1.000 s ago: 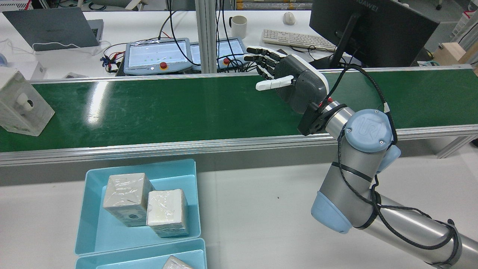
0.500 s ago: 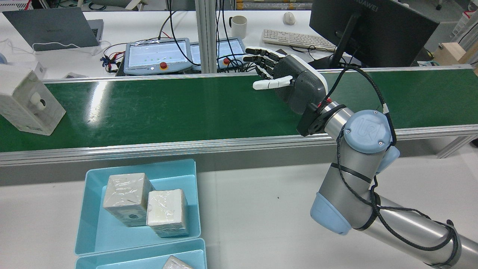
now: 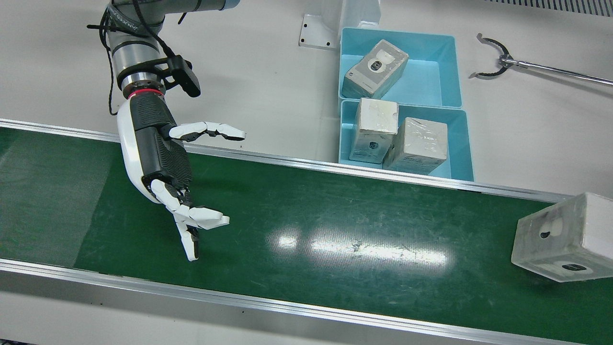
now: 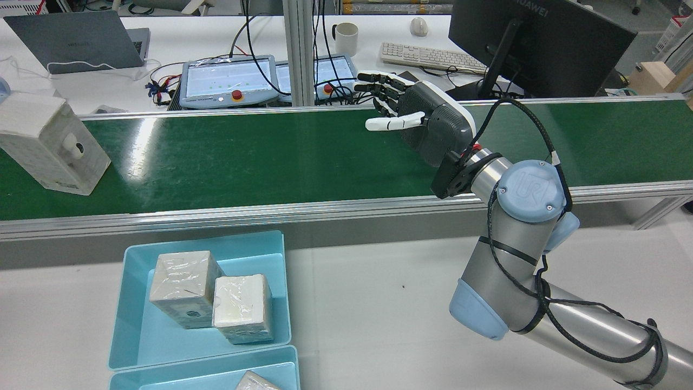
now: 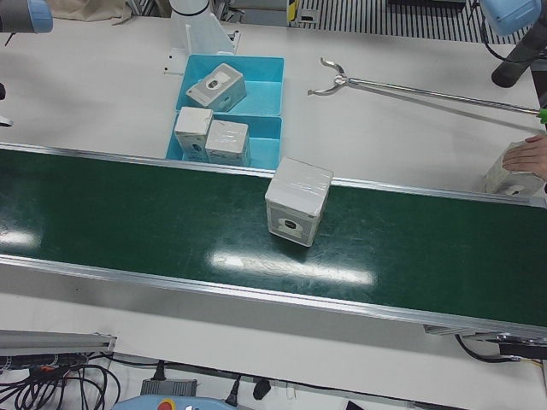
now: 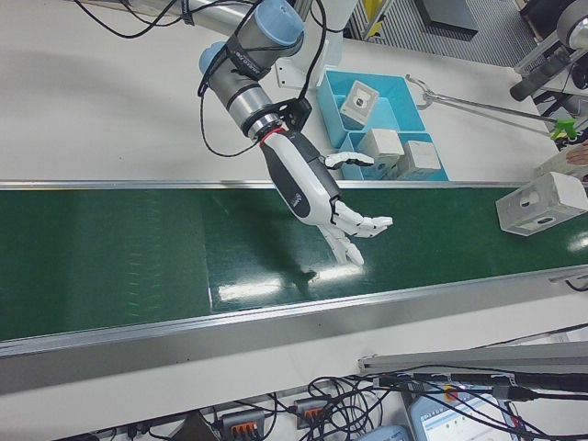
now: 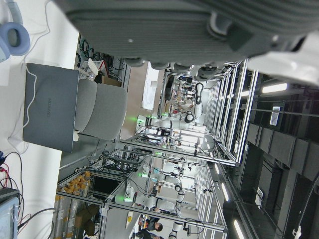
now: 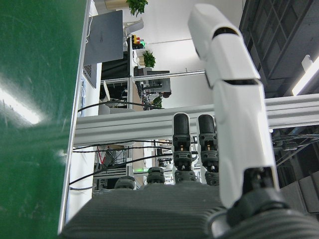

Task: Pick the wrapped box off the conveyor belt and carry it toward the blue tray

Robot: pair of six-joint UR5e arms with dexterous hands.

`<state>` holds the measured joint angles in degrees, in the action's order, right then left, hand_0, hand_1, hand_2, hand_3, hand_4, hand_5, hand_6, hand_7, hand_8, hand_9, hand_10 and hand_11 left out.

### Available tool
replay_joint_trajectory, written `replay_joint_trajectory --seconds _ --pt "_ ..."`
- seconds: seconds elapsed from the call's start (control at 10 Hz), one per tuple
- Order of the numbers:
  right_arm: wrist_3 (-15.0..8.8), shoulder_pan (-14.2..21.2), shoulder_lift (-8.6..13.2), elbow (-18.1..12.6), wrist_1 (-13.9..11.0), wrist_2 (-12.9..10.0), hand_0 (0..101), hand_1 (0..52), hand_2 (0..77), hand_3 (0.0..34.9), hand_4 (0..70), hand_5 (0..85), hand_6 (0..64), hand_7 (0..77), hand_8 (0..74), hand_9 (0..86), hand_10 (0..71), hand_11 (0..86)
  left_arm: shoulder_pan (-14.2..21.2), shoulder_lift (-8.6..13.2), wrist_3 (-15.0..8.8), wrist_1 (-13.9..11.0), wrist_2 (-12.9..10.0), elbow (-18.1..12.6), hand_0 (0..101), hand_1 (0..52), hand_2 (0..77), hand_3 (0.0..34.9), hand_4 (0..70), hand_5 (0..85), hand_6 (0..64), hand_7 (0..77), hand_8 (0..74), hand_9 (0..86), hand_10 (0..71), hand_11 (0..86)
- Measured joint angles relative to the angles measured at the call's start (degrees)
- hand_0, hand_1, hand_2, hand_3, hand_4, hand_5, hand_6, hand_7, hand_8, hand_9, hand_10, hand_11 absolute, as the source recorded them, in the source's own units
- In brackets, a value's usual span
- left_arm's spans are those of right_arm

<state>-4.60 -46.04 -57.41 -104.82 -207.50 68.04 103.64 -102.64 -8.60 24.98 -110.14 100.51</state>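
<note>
Wrapped box (image 3: 565, 237) sits on the green conveyor belt (image 3: 335, 225) at the right edge of the front view, partly cut off there and well apart from the right hand (image 3: 160, 163), which hangs over the belt at centre left with its fingers (image 3: 191, 218) spread and holding nothing. I judge the pick not yet begun; grasp, lift and carry are all left. At upper middle, two sections of the blue tray (image 3: 457, 139) already hold three other wrapped boxes.

Rear view: the box (image 4: 51, 143) stands at the left edge of the belt, the open hand (image 4: 427, 127) right of centre over the far half. The tray (image 4: 281, 287) lies at lower left on the white worktop (image 4: 379, 292), its lower section cropped.

Left-front view: the box (image 5: 297, 202) is mid-frame on the belt, just below the tray (image 5: 273, 128). A person's hand (image 5: 528, 155) rests on another box at the right edge. No robot hand shows.

Right-front view: the box (image 6: 542, 204) is at the right, the empty hand (image 6: 322, 193) at centre.

Left hand view: only a dark underside at the top and background room show; I cannot tell that hand's state.

Right hand view: straight fingers (image 8: 229, 99) above the belt, nothing between them.
</note>
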Motion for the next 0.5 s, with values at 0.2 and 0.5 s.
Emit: replay_joint_trajectory --seconds 0.2,0.5 --pt "-2.22 -1.76 -0.33 -0.26 0.14 0.34 52 20.7 19.6 5.8 21.3 22.4 10.4 28.4 1.6 6.0 0.5 1.6 0.00 0.00 0.00 0.00 0.00 0.00 0 0.0 0.5 0.0 0.0 1.1 0.0 0.5 0.5 0.0 0.5 0.0" --pt "-2.60 -2.18 -0.55 -0.10 1.26 0.23 52 19.6 19.1 3.4 19.6 20.2 8.7 24.5 1.1 6.0 0.0 1.6 0.00 0.00 0.00 0.00 0.00 0.00 0 0.0 1.1 0.0 0.0 1.1 0.0 0.5 0.5 0.0 0.5 0.0"
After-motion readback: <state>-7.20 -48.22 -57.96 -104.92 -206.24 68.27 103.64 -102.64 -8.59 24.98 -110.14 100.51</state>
